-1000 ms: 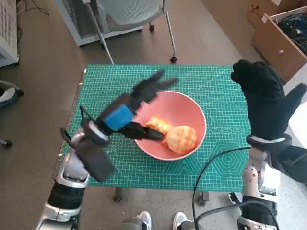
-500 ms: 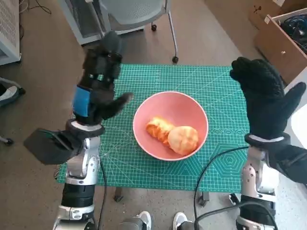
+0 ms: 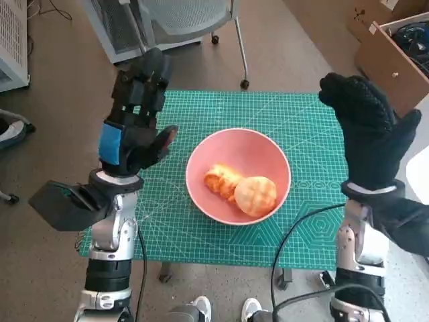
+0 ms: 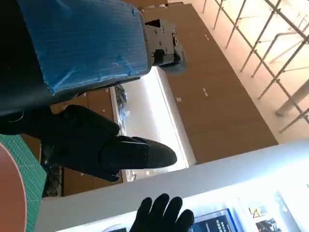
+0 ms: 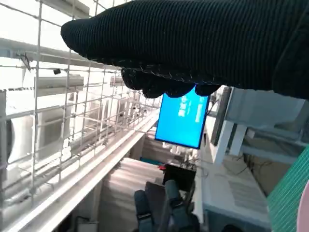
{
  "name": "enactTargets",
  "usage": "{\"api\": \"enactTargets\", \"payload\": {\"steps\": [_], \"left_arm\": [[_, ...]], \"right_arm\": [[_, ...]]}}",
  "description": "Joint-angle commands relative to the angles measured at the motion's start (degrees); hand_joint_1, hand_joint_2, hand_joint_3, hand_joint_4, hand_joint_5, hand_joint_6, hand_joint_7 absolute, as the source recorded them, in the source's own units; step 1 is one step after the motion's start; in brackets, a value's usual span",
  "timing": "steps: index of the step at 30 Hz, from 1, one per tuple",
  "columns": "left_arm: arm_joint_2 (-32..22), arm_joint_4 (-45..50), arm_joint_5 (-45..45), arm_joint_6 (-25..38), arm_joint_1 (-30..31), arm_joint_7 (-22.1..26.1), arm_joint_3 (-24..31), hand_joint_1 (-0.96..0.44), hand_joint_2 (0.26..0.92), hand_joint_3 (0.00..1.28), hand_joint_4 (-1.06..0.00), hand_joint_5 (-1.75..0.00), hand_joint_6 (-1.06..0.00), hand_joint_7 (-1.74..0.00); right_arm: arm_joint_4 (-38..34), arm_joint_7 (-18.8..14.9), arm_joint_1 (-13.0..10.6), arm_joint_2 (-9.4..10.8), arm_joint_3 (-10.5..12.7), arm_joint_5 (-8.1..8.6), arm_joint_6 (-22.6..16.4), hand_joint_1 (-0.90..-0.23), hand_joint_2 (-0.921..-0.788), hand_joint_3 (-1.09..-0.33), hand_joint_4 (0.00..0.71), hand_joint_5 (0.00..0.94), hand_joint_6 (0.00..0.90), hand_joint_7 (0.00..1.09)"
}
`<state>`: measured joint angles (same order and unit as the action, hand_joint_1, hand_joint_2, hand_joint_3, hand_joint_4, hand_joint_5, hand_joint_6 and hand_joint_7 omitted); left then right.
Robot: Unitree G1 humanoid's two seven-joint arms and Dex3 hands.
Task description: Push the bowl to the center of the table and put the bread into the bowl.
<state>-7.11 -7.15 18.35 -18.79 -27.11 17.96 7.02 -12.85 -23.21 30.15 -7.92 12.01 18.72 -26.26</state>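
Now bread (image 3: 242,190) in bowl (image 3: 268,153), between raised left hand (image 3: 134,117), right hand (image 3: 369,131).

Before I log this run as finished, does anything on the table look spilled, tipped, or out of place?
Nothing stands out. The pink bowl sits upright near the middle of the green cutting mat, with both bread pieces inside it. The left hand and right hand are raised, holding nothing.

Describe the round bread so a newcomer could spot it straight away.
On the green cutting mat sits a pink bowl. Inside it lie two pieces of bread; the round bun is on the side toward the robot's right, golden and domed, unlike the longer twisted pastry touching it.
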Motion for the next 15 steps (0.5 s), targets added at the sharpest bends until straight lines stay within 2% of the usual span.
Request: {"api": "enactTargets", "payload": {"steps": [1, 7, 15], "left_arm": [[0.3, 0.91, -0.03, 1.06, -0.88, -0.63, 0.21, -0.62, 0.855, 0.36, 0.0, -0.26, 0.0, -0.65], [0.25, 0.8, 0.5, 1.93, -1.31, -0.56, 0.63, -0.61, 0.843, 0.37, 0.0, -0.29, 0.0, -0.67], [0.26, 0.34, -0.41, 2.01, -1.97, -1.02, 0.75, -0.58, 0.821, 0.42, 0.0, -0.31, 0.0, -0.67]], "right_arm": [[-1.33, 0.92, 0.26, -0.3, -0.5, -1.4, -0.37, -0.482, -0.921, -0.61, 0.332, 0.004, 0.108, 0.59], [-0.8, 1.84, 0.29, -0.36, -1.05, -2.55, -0.65, -0.486, -0.921, -0.609, 0.341, 0.008, 0.112, 0.59], [-0.36, 2.3, 0.55, -0.77, -1.39, -2.3, -0.01, -0.491, -0.921, -0.588, 0.348, 0.01, 0.115, 0.59]]}}
